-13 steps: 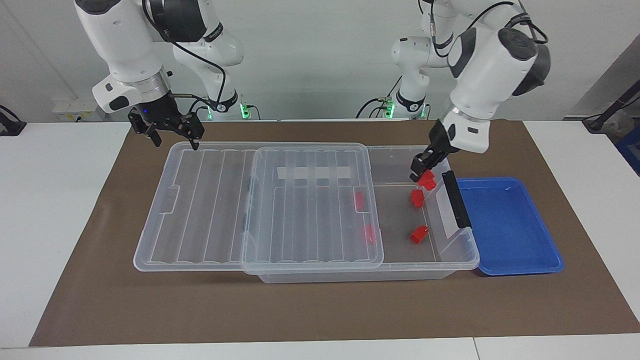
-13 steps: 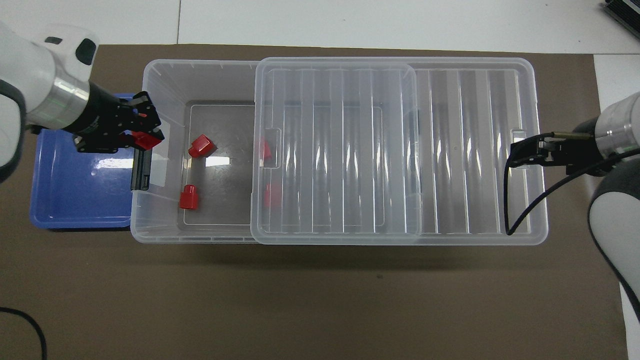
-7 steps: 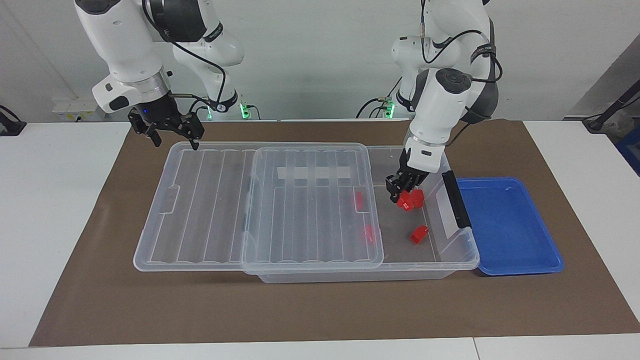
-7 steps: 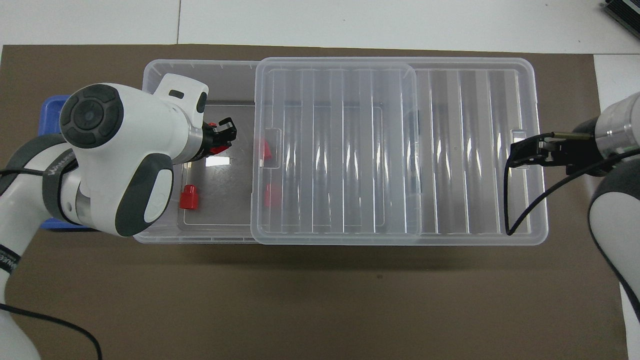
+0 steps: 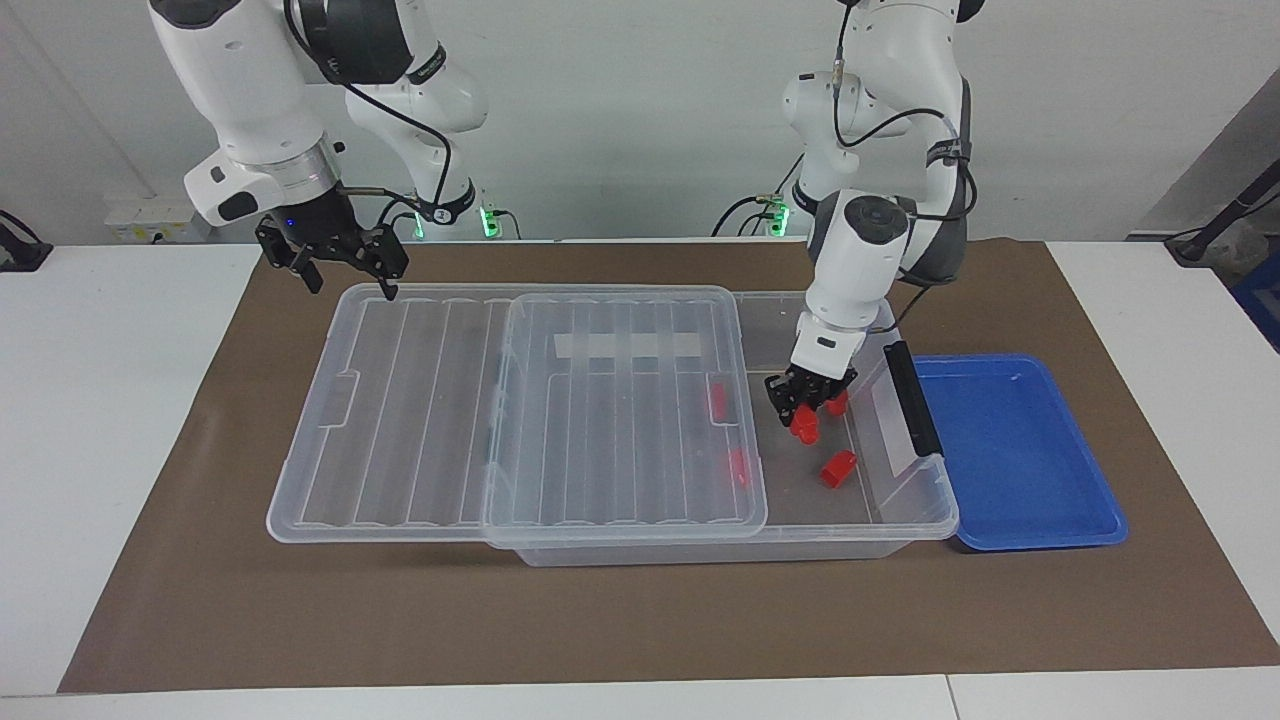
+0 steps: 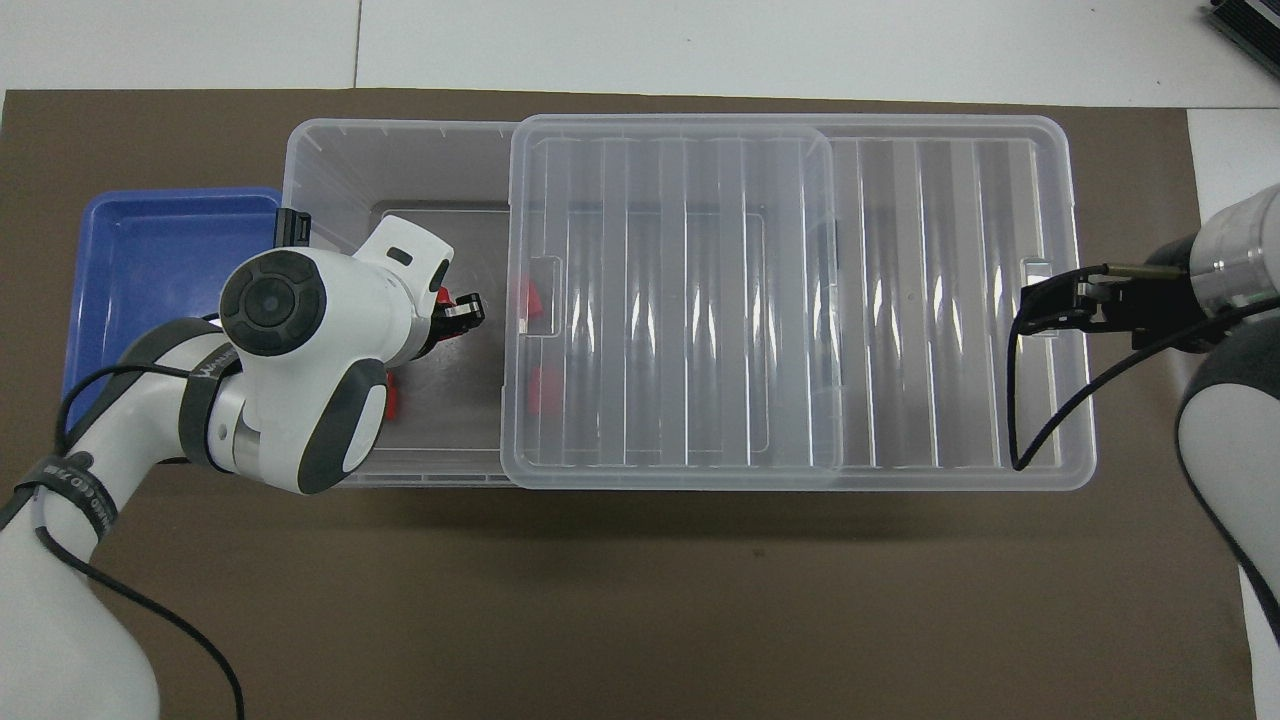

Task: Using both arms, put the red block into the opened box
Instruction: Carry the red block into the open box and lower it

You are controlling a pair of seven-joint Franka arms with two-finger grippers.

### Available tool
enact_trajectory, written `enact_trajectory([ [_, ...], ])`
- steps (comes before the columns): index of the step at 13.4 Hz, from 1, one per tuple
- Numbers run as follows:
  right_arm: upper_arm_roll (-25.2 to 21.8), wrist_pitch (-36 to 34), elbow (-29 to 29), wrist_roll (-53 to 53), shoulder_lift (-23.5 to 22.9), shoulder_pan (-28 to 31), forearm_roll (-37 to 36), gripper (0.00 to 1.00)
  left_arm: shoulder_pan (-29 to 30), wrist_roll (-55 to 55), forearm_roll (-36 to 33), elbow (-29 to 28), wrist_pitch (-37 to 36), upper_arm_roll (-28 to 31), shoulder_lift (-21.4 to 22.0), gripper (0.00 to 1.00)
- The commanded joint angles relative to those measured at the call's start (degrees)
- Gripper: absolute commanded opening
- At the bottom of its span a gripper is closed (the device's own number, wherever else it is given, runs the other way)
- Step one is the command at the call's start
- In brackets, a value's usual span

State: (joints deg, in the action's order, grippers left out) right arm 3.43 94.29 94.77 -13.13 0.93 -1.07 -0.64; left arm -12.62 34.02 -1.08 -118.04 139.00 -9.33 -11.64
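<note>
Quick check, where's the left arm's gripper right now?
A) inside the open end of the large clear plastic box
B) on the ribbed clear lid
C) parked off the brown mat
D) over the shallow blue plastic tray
A: in the facing view the left gripper is down within the large clear plastic box, shut on a small red plastic block.

Box (image 5: 905, 520) and lid (image 5: 420, 400): clear plastic, glossy, lid ribbed. Red blocks (image 5: 838, 467): bright plastic, smooth. Tray (image 5: 1020, 450): blue plastic, glossy with glare spots. Mat (image 5: 600, 620): brown, matt, flat. Arm shells (image 6: 300, 380): white glossy plastic, dark grey joint caps; handle bar (image 5: 912, 398) black, matt.
</note>
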Motion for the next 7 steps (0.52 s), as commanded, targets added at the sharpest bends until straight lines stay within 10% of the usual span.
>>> enact_trajectory([
  [1, 0.27, -0.51, -0.90, 0.04, -0.49, 0.72, 1.17, 1.00, -0.39, -3.33, -1.21, -3.95, 2.33, 0.37, 1.36, 0.00],
  [7, 0.27, -0.51, -0.90, 0.04, -0.49, 0.72, 1.17, 1.00, -0.65, -5.28, -1.21, -5.27, 2.77, 0.37, 0.22, 0.00],
])
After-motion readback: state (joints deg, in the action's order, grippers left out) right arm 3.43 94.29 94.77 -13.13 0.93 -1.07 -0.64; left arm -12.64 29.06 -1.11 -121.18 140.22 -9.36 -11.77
